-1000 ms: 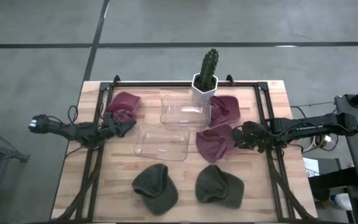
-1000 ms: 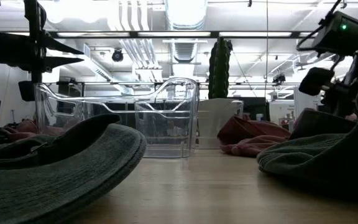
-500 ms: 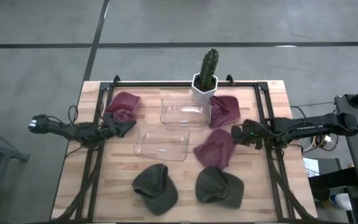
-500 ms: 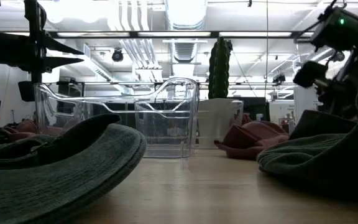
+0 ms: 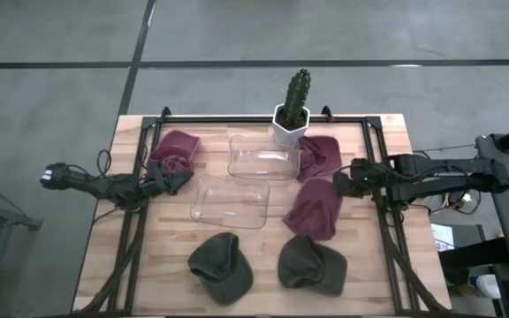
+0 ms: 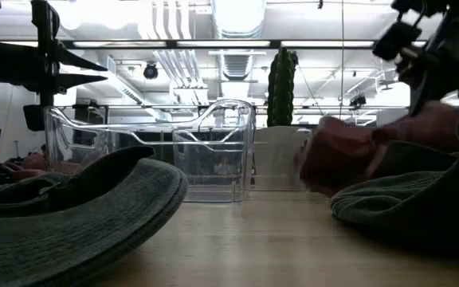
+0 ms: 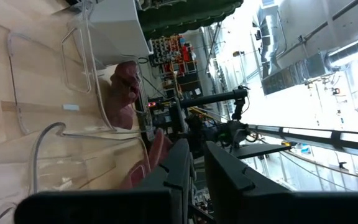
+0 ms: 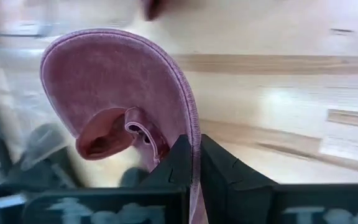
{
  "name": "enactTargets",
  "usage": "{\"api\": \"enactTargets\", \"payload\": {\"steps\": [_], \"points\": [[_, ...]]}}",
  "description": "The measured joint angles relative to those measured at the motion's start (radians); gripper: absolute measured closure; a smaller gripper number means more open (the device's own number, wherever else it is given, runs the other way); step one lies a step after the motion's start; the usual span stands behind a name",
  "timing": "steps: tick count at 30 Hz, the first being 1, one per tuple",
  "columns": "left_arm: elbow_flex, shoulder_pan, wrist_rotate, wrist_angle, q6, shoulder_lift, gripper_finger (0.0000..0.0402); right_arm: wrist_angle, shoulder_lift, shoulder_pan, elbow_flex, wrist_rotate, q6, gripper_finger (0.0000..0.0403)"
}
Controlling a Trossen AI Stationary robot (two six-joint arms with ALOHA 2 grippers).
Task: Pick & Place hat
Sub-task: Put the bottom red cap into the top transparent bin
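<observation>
My right gripper is at the table's right side, shut on a maroon hat that hangs below it toward the table's middle. In the low view the hat is blurred. A second maroon hat lies beside the far clear bin. A third lies at the far left. Two green hats rest on the near part of the table. My left gripper waits at the left, slightly open and empty, next to the near clear bin. My right gripper pinches the maroon hat's brim edge between its two fingers, slanting down from the table's right side. The hat hangs below the fingers with its hollow crown open toward the wrist camera. Whether its lower end clears the table I cannot tell.
A potted cactus stands at the far edge behind the bins. A black frame rail runs along the table's right side under my right arm. Bare wood shows at the near left.
My right gripper has shut on the maroon hat's brim and risen. The hat, which lay crumpled on the table, has been drawn up by that edge. It now hangs spread out below the gripper, its lower part nearer the green hat.
</observation>
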Motion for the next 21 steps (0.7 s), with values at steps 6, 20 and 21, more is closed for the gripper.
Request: {"api": "enactTargets", "payload": {"steps": [6,20,21], "points": [[0.000,0.000,0.000,0.001,0.000,0.000,0.0358,-0.010,-0.008,-0.001,0.119,0.083,-0.018,0.0393],[0.000,0.000,-0.014,0.001,0.001,0.000,0.0358,0.215,-0.006,-0.003,0.205,0.415,-0.053,0.0391],[0.001,0.000,-0.018,0.001,0.001,0.000,0.0358,0.241,-0.003,-0.003,0.200,0.426,-0.066,0.0391]]}}
